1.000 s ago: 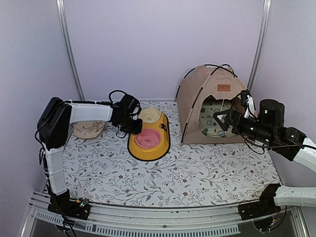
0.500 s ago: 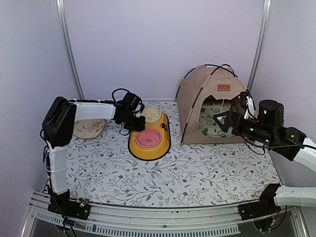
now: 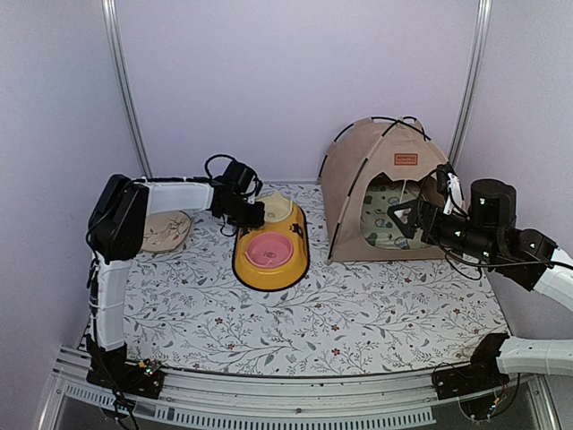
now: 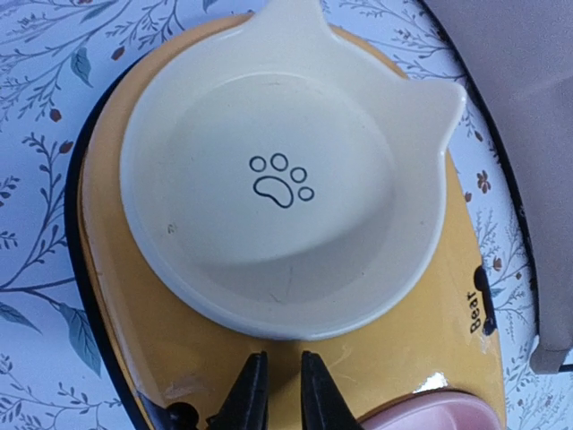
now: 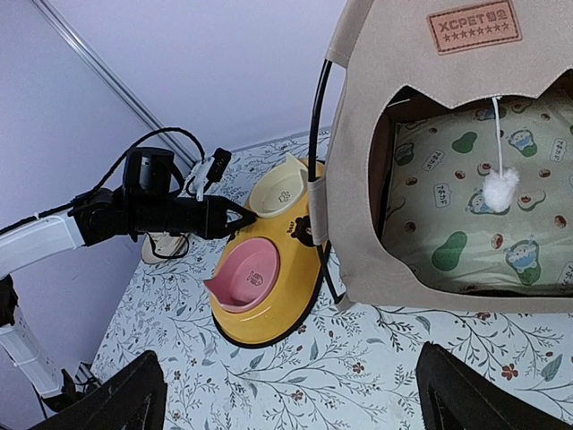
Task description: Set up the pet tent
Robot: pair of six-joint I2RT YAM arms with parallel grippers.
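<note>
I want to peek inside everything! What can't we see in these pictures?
Tent back, all views: hidden by its own walls.
Mat edges, right wrist view: behind the tent's front.
Pink bowl, left wrist view: cut off at bottom.
Tan plate, top view: partly behind the left arm.

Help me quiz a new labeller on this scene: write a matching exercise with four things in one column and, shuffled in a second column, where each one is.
Things
1. pet tent
2. cream cat-eared bowl
3. pink bowl
4. white pompom

Places
A. compartment of the yellow feeder nearer the arms' bases
B. dangling in the tent's doorway
C. standing at the far right of the table
D. feeder compartment farther from the arms' bases

Pairs: 1-C, 2-D, 3-A, 4-B
</note>
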